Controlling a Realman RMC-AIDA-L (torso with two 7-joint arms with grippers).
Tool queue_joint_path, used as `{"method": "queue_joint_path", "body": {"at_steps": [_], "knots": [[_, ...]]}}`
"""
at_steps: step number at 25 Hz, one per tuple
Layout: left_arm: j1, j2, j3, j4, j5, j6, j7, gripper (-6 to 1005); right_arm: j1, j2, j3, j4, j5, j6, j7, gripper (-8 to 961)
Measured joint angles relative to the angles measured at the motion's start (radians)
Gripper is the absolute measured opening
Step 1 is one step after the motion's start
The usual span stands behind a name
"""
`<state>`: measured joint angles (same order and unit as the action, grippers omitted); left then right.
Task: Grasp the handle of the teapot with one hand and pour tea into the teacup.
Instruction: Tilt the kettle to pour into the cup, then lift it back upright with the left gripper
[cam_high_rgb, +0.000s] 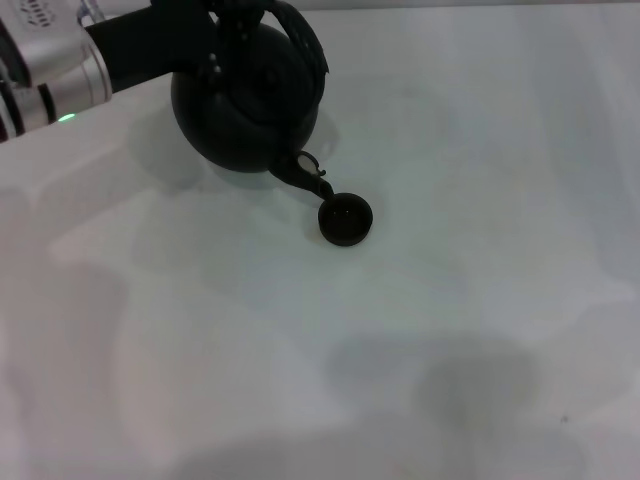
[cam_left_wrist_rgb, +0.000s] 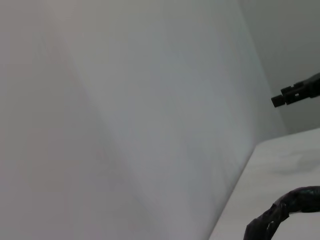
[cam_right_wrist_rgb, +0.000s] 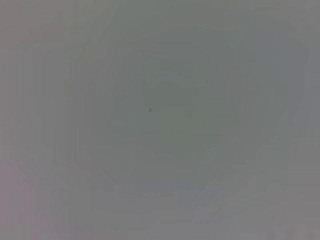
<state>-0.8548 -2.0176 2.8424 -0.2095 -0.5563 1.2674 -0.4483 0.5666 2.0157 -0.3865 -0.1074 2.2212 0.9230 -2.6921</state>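
Note:
The black teapot (cam_high_rgb: 250, 110) is tilted at the back left of the head view. Its spout (cam_high_rgb: 306, 176) points down and ends just above the rim of the tiny dark teacup (cam_high_rgb: 345, 220), which stands on the white table (cam_high_rgb: 470, 300). My left gripper (cam_high_rgb: 232, 32) reaches in from the left over the pot's top and is shut on the arched handle (cam_high_rgb: 306, 40). A piece of the rough wrapped handle also shows in the left wrist view (cam_left_wrist_rgb: 282, 215). No tea stream is visible. My right gripper is out of view.
The left arm's silver and black forearm (cam_high_rgb: 70, 70) crosses the top left corner. The left wrist view shows a pale wall, a table edge and a small black part (cam_left_wrist_rgb: 300, 92). The right wrist view shows only a plain grey surface.

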Motion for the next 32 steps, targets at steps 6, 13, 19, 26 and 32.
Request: {"method": "queue_joint_path", "body": {"at_steps": [6,13,19,26,32], "knots": [[-0.015,-0.010,0.000,-0.002,0.026,-0.048,0.004,114,-0.005,0.001,0.000,0.000,0.000,0.003,0.000,843],[-0.027,-0.012,0.000,-0.002,0.038,-0.073,0.005,114,-0.005,0.002,0.000,0.000,0.000,0.003,0.000,843],[-0.036,-0.012,0.000,-0.004,0.054,-0.091,0.005,114,-0.005,0.003,0.000,0.001,0.000,0.003,0.000,843],[-0.036,-0.012,0.000,-0.005,0.049,-0.093,0.006,115,-0.005,0.003,0.000,0.002,0.000,0.003,0.000,843],[-0.036,-0.013,0.000,-0.005,0.048,-0.094,0.006,114,-0.003,0.002,0.000,0.002,0.000,0.002,0.000,843]]}}
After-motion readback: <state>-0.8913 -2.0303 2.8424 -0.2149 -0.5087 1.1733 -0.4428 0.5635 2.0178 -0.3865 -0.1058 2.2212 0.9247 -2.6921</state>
